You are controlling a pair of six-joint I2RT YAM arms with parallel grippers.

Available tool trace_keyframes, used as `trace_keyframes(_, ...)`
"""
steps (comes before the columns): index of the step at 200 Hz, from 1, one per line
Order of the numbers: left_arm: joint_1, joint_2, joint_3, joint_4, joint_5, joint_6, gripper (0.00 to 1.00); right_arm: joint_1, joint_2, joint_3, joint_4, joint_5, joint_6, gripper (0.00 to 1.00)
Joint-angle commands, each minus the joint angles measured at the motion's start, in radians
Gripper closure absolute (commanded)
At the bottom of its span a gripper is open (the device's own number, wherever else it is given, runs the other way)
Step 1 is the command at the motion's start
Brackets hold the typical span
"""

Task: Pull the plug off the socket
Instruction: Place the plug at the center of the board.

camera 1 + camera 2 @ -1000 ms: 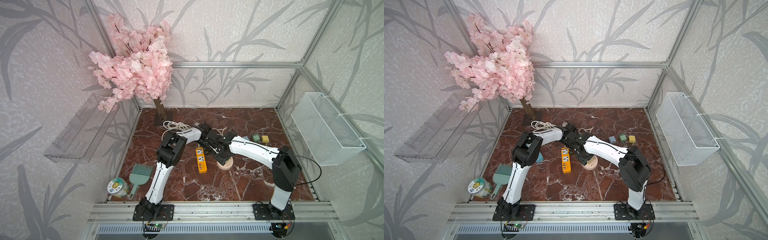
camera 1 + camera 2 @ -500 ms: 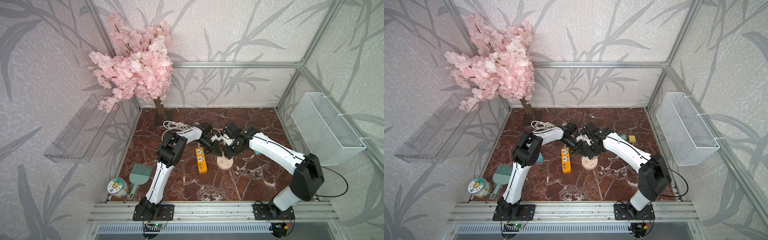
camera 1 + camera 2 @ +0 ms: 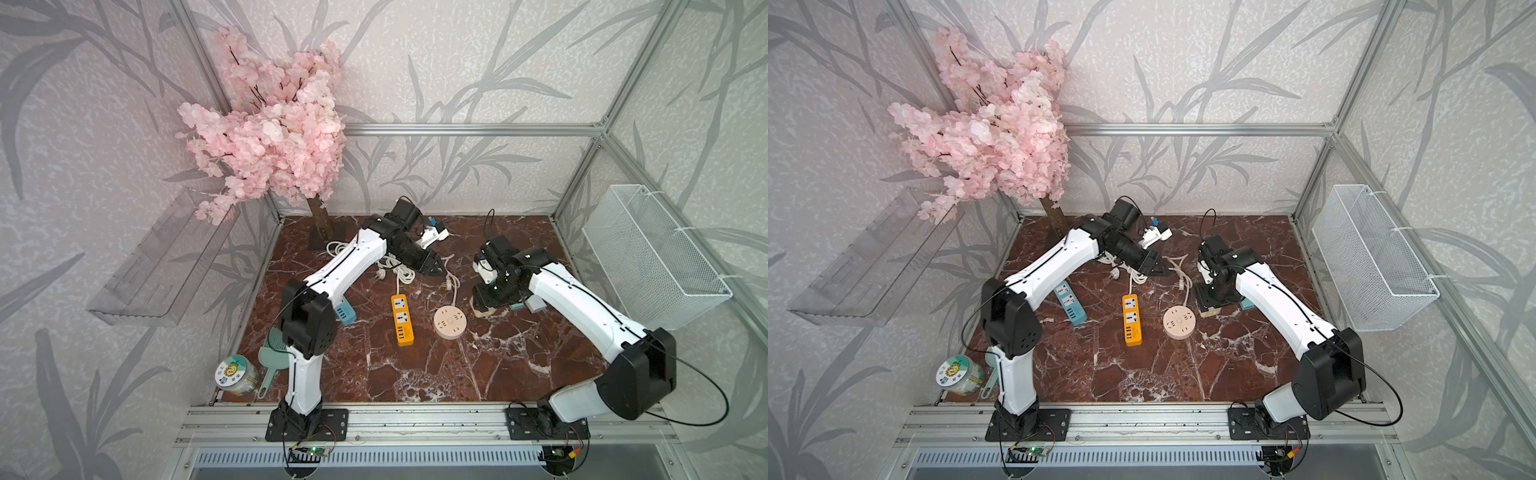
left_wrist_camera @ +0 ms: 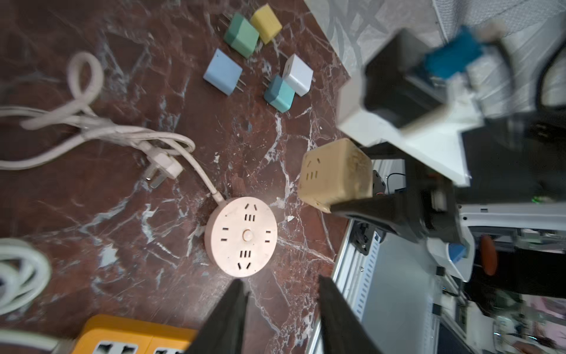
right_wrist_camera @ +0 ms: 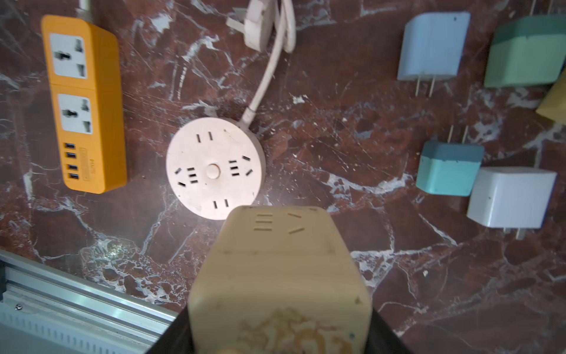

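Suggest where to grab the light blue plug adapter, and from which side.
Take the light blue plug adapter by its body, straight down from above, closing on the two side faces parallel to the prongs. It lies flat on the marble, prongs out one end. Those faces look flat and parallel, and the green adapter beside it leaves a gap.
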Motion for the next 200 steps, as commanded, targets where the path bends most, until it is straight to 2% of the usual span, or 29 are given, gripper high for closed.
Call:
trace_keyframes(1, 0.02, -0.122, -0.085, -0.07, -0.167, 0.085, 0.42, -0.037, 0.052, 0.035, -0.106, 0.036, -0.003, 1.0)
trace_keyframes(10, 0.041, -0.17, -0.117, -0.079, -0.191, 0.086, 0.35, -0.047, 0.064, 0.044, -0.113, 0.054, -0.009, 1.0)
trace_keyframes(16, 0.058, -0.199, -0.141, -0.084, -0.206, 0.079, 0.25, -0.054, 0.072, 0.052, -0.119, 0.061, -0.012, 1.0)
trace_keyframes(37, 0.141, -0.292, -0.203, -0.124, -0.215, 0.085, 0.22, -0.086, 0.1, 0.085, -0.145, 0.075, -0.034, 1.0)
trace_keyframes(42, 0.163, -0.313, -0.218, -0.134, -0.217, 0.091, 0.08, -0.091, 0.108, 0.094, -0.154, 0.086, -0.038, 1.0)
trace_keyframes(55, 0.216, -0.381, -0.27, -0.145, -0.22, 0.109, 0.01, -0.101, 0.13, 0.113, -0.181, 0.099, -0.046, 1.0)
trace_keyframes(80, 0.275, -0.545, -0.44, -0.092, -0.285, 0.105, 0.01, -0.102, 0.178, 0.135, -0.225, 0.099, -0.07, 1.0)
trace_keyframes(121, 0.279, -0.741, -0.677, -0.05, -0.354, 0.139, 0.0, -0.112, 0.29, 0.141, -0.239, 0.097, -0.096, 0.99)
trace_keyframes(170, 0.286, -0.857, -0.851, 0.056, -0.381, 0.11, 0.0, -0.126, 0.408, 0.163, -0.262, 0.132, -0.12, 0.94)
trace_keyframes(200, 0.297, -0.872, -0.873, 0.088, -0.38, 0.102, 0.0, -0.155, 0.451, 0.173, -0.257, 0.135, -0.132, 0.89)
